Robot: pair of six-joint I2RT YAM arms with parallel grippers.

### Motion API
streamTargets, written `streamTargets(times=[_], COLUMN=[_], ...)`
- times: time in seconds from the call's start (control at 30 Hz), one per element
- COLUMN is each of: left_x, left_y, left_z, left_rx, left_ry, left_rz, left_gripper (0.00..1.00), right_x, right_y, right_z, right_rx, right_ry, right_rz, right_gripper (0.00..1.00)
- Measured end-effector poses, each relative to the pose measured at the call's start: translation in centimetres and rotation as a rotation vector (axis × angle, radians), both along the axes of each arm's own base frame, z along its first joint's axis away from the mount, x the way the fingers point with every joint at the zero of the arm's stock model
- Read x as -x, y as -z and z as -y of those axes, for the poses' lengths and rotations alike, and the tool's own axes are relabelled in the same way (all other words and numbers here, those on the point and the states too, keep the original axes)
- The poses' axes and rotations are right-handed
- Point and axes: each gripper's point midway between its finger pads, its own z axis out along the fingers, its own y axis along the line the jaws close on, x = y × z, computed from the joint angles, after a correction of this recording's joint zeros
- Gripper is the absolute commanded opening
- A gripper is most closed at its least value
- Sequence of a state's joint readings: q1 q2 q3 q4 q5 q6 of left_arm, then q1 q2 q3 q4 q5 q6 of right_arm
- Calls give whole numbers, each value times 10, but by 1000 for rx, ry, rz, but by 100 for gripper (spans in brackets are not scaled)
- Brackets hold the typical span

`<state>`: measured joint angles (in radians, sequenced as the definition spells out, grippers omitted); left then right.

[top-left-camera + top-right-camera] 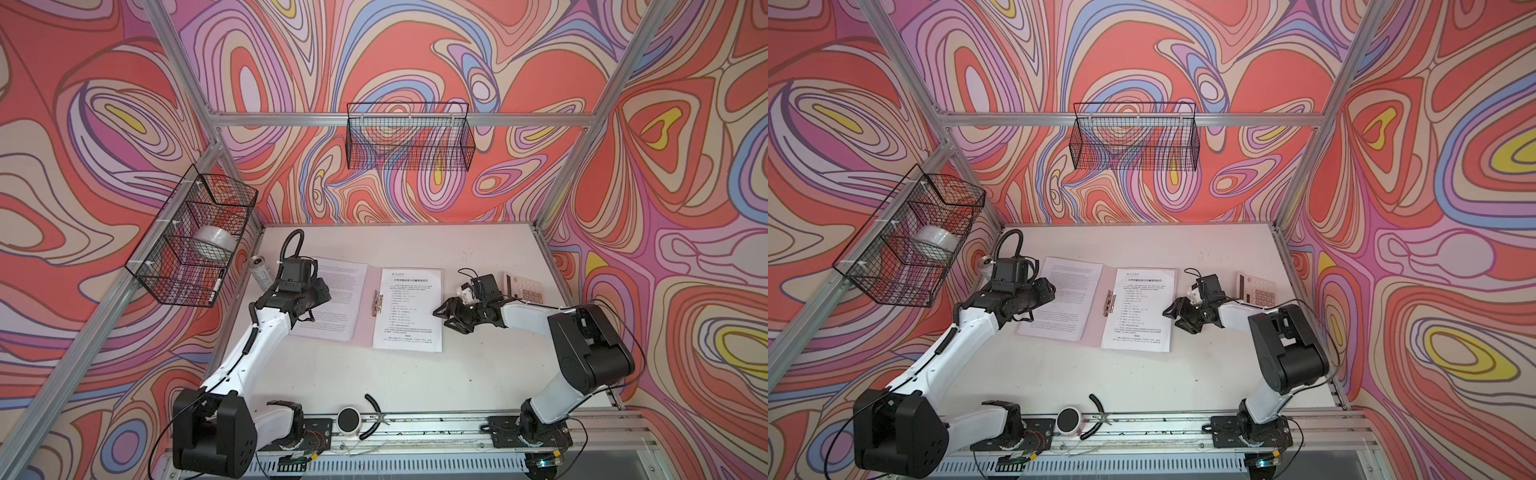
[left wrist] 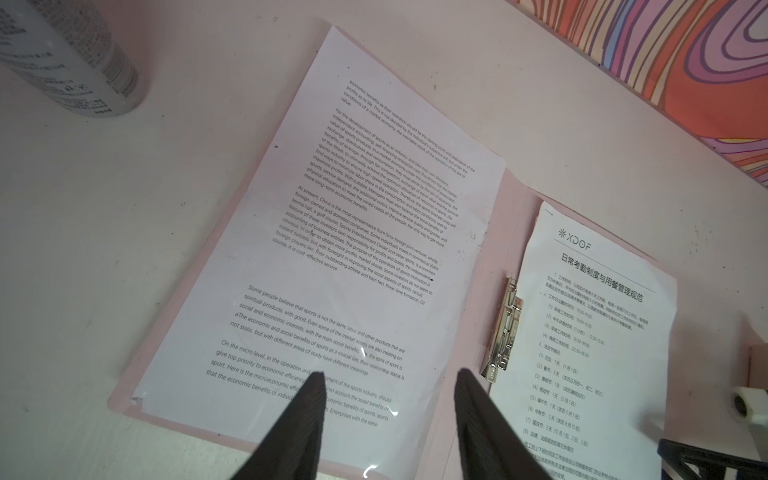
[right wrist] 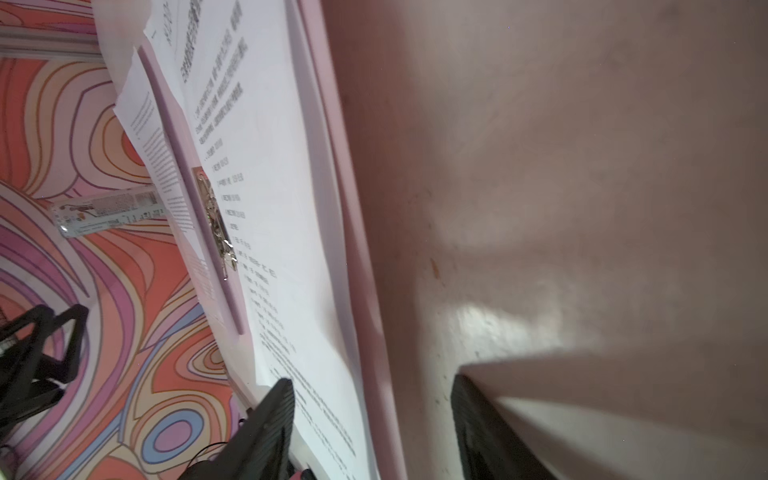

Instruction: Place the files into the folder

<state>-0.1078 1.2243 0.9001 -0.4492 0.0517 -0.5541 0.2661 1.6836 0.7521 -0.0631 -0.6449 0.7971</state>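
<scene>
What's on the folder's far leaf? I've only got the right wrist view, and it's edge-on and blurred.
Observer: A paragraph sheet lies flat on the left leaf of the open folder. The headed sheet is on the right leaf.
Operator: Is the left tool holding anything?
Observer: No. The left tool is open over the paragraph sheet and grips nothing.
Operator: Anything beside my arm I can't see?
Observer: A calculator sits to the right of the folder, apart from it and beyond the right tool.
</scene>
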Motion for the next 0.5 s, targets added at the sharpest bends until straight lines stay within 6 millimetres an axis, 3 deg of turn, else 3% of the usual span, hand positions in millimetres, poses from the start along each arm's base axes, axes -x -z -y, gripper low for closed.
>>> streamTargets(times=[0.1,0.27,0.5], left_x=[-2,-14,-31], left_y=[6,7,24], left_z=[-11,-23,-25], left_rx=[36,85,86], left_ry=[-29,-58,-39], left_rz=[4,33,-1], left_gripper=[54,57,62], right_x=[-3,-3,-24], right_y=[3,14,1], right_z=[-7,-11,-9], right_rx=[-43,-58,6], right_ry=[-14,-41,-110], right_rz=[-4,-32,-1], right_gripper=[39,3,0])
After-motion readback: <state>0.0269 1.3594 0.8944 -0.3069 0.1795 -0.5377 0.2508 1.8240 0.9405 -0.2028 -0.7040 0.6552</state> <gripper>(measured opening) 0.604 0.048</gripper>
